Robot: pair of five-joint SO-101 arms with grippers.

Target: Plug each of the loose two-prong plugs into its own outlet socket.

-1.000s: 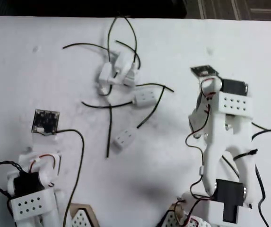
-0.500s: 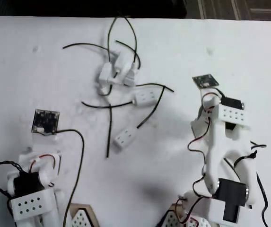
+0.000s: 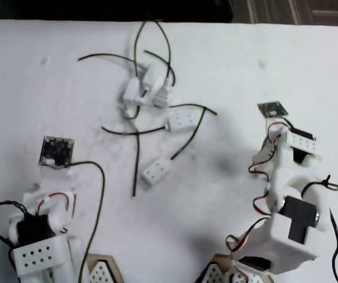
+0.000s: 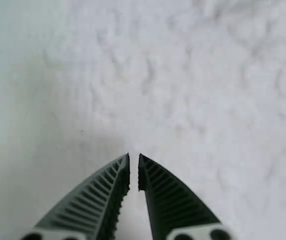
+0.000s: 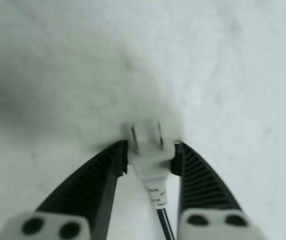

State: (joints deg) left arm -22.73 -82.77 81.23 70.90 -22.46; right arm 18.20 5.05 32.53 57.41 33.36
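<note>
Here, on the white bench (image 3: 33, 88), two outlet sockets are shown lying apart in the middle of the high view. The upper outlet socket (image 3: 181, 120) is placed just right of centre. The lower outlet socket (image 3: 156, 171) is placed below and to the left of it. Each is a white block with its holed face turned upward and uncovered. Black cords (image 3: 137, 159) are laid between and around them. A cluster of white connectors (image 3: 145, 91) is tangled with further cords at upper centre; whether any of these are mated cannot be told.

The right arm (image 3: 286, 177) is seen folded at the lower right of the high view, well apart from both sockets. In the right wrist view, a two-prong plug (image 5: 147, 162) is clamped in the right gripper (image 5: 149, 149). The white plug body is pinched from both sides by the dark ribbed fingers (image 5: 103, 175). The two flat prongs (image 5: 133, 136) are projected past the fingertips toward the bench. The plug's cord (image 5: 161, 220) is trailed back between the fingers. Whether the prongs touch the bench cannot be told.

The left arm (image 3: 39, 242) is seen at the lower left of the high view. In the left wrist view, the left gripper (image 4: 134, 159) is drawn narrow over bare bench, with only a thin slit left between its fingertips and nothing held.
</note>
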